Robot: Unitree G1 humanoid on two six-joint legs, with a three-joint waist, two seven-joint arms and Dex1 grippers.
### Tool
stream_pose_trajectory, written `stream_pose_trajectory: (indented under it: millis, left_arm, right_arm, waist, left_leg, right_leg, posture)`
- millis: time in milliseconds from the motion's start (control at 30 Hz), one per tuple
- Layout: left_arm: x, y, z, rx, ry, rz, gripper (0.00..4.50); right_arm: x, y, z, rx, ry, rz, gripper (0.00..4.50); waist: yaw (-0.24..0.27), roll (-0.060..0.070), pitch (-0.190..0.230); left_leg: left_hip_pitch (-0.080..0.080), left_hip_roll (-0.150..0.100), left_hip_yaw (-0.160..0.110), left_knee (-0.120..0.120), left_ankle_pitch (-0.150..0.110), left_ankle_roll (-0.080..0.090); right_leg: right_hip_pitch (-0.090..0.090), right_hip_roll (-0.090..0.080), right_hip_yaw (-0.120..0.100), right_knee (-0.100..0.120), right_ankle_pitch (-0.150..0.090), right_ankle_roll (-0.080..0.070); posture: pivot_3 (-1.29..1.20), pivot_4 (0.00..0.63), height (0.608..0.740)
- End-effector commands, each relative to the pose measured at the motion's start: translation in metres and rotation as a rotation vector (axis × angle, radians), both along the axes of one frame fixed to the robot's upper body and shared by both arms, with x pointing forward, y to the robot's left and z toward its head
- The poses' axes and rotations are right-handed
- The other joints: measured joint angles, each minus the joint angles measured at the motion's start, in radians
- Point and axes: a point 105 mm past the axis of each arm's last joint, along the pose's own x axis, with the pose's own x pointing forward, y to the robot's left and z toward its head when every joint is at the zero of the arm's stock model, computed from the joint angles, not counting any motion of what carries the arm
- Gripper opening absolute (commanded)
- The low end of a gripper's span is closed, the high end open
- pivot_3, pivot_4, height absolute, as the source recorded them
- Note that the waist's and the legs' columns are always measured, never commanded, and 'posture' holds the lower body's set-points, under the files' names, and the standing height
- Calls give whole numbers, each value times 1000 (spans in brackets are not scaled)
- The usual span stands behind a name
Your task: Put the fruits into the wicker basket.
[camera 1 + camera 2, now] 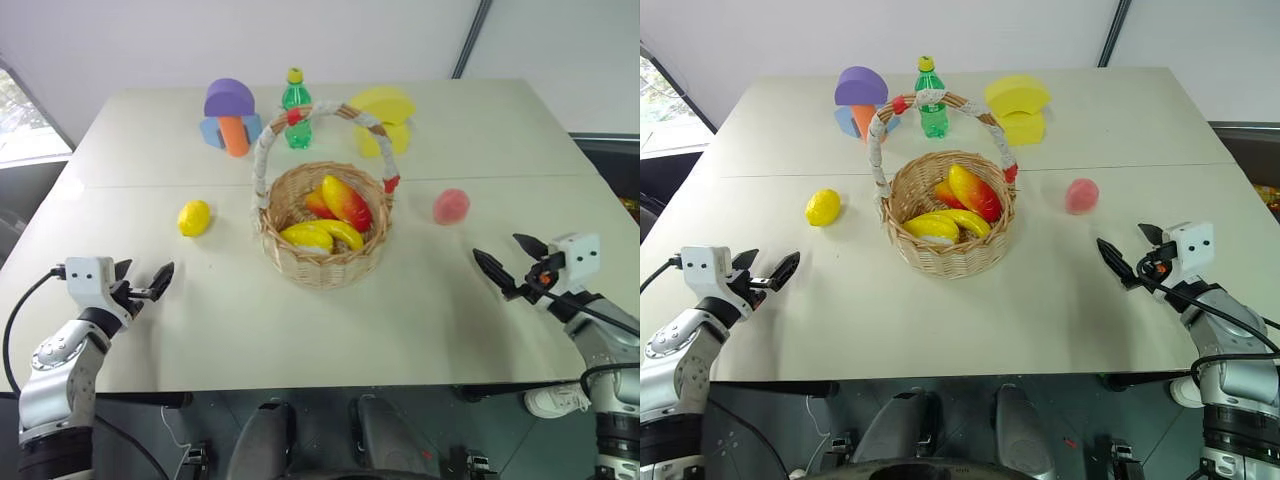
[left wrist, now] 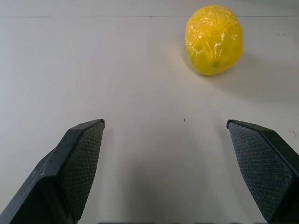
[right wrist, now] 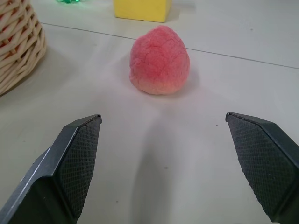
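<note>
Fruit is split between the round tan wicker basket, mid-worktop with its white-and-red wrapped handle arching over it, and the bare pale worktop on either side. The yellow oval toy lemon lies left of the basket, well apart; the round pink toy peach lies to its right. Both still wait outside, while several yellow and red toy fruits already sit inside. The left gripper hangs near the lemon with fingers spread wide and empty; the right gripper is likewise spread, short of the peach. Risk: both fruits look rounded and smooth, so an off-centre pinch could squirt one away, and a carried fruit could clip the tall handle.
</note>
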Motion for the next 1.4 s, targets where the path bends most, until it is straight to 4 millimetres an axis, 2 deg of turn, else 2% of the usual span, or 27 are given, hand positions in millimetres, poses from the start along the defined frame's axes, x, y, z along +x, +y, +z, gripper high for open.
stream_pose_trajectory:
  millis: [33,267,400,467,667,867,933,1033,1167,1267,1400]
  left_arm:
    - [-1,5,9,22,-42,20,4500]
    - [5,-1,16,-7,-56,3,4500]
    - [14,-10,29,-6,-83,-26,4500]
    - [23,-10,37,30,-78,-6,4500]
    - [52,-25,65,16,-110,-4,4500]
    - [77,-43,74,26,-55,-15,4500]
    - [85,-47,73,19,-25,-11,4500]
    - [93,-54,65,43,27,-32,4500]
    - [101,-59,58,47,91,-33,4500]
    - [105,-66,54,55,134,-49,4500]
    - [108,-66,51,40,167,-28,4500]
  right_arm:
    - [2,0,12,-13,-50,12,4444]
    - [3,5,16,-21,-69,27,4444]
    - [4,11,28,-29,-107,49,4444]
    - [3,19,41,-32,-131,85,4444]
    - [-12,59,75,-31,-148,298,4444]
    - [-24,97,108,-64,-181,476,4444]
    - [-33,123,117,-54,-185,594,4444]
    - [-44,154,121,-65,-188,721,4444]
    - [-52,184,124,-61,-208,823,4444]
    - [-58,197,123,-64,-205,881,4444]
    - [-60,203,120,-71,-201,905,4444]
  waist:
    - [1,0,0]
    - [2,0,0]
    - [1,0,0]
    - [2,0,0]
    - [3,0,0]
    - [0,0,0]
    - [-1,-1,0]
    - [0,-1,0]
    - [2,-2,1]
    - [5,-3,1]
    - [5,-3,1]
  left_leg:
    - [0,0,0,0,0,0]
    - [0,0,0,0,0,0]
    - [0,0,0,0,0,0]
    - [0,0,0,0,0,0]
    - [0,0,0,0,0,0]
    - [0,0,0,1,0,0]
    - [0,0,0,1,0,0]
    - [-1,0,0,1,0,0]
    - [-1,0,0,1,0,0]
    - [-2,0,-1,1,0,0]
    - [-3,-2,-2,1,0,0]
  right_leg:
    - [0,0,0,0,0,0]
    - [0,0,0,0,0,0]
    - [0,0,0,0,0,0]
    - [0,0,0,0,0,0]
    - [0,1,0,0,0,0]
    - [-1,1,-1,1,0,0]
    - [-1,2,-1,1,0,0]
    - [-1,2,-1,1,0,0]
    - [-1,1,-1,1,0,0]
    - [-2,1,-2,1,0,0]
    - [-2,0,-2,0,0,0]
  posture:
    - [0,150,740]
    - [0,150,740]
    - [0,150,740]
    - [0,150,740]
    - [0,150,740]
    - [0,150,740]
    - [0,150,740]
    - [0,150,740]
    - [0,150,740]
    - [0,150,740]
    - [0,150,740]
